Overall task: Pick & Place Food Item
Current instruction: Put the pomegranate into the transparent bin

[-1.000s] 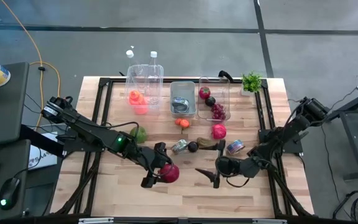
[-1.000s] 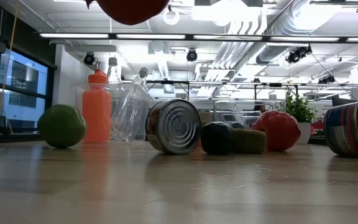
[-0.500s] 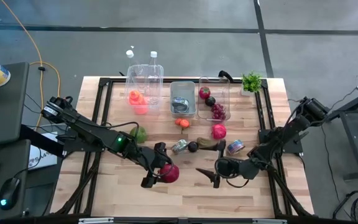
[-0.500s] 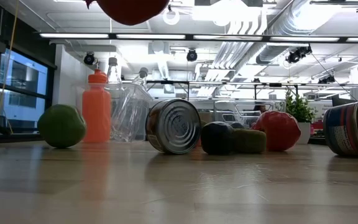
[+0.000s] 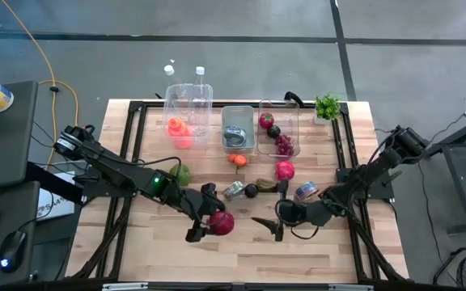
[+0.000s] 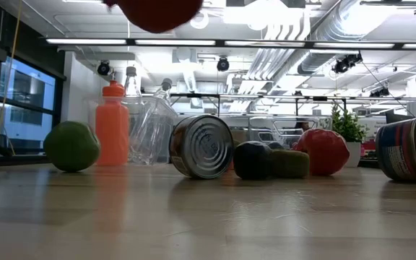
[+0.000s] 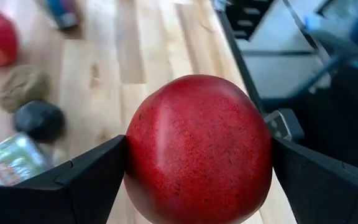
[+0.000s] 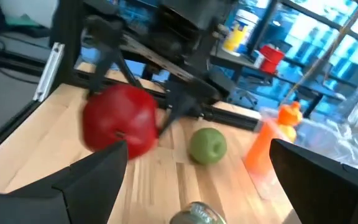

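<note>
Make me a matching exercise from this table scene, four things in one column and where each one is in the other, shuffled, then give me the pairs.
Things
1. red apple
2. green apple
3. orange bottle
4. potted plant

Places
A. far right corner of the table
B. standing on the table by the clear bottles
C. clamped in the left gripper, lifted off the table
D. on the table just beyond the left arm

Pairs: 1-C, 2-D, 3-B, 4-A
</note>
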Available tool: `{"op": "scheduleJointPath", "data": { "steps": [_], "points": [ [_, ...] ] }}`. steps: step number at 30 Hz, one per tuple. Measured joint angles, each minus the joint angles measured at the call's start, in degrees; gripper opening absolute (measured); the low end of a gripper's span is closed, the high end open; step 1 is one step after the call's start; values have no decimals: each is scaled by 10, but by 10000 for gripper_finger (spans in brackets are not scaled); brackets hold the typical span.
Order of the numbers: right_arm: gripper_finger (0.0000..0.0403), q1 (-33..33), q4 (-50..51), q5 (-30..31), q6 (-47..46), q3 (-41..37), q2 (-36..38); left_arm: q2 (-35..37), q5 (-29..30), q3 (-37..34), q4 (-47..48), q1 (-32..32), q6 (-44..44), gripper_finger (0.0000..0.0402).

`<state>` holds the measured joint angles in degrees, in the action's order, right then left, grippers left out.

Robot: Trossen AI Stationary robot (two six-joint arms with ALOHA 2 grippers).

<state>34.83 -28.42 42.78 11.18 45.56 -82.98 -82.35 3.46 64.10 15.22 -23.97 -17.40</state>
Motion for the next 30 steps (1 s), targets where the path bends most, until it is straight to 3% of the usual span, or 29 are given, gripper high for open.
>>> {"op": "scheduleJointPath", "data": {
  "steps": [5,14,21,26,30],
  "points": [
    [377,-18,-8,-50,85,0,-22,-1,10,0,-12,31,-20,370],
    [364,-23,-98,-68,266,20,-98,-19,-49,1,-26,70,-32,370],
    [364,-29,-46,-73,278,69,-132,-19,-61,1,-36,78,-33,370],
    [364,-41,-14,-73,276,89,-131,-19,-124,0,-44,95,-39,370],
    [364,-52,-12,-88,275,89,-131,-16,-136,0,-49,110,-39,370]
  ]
}}
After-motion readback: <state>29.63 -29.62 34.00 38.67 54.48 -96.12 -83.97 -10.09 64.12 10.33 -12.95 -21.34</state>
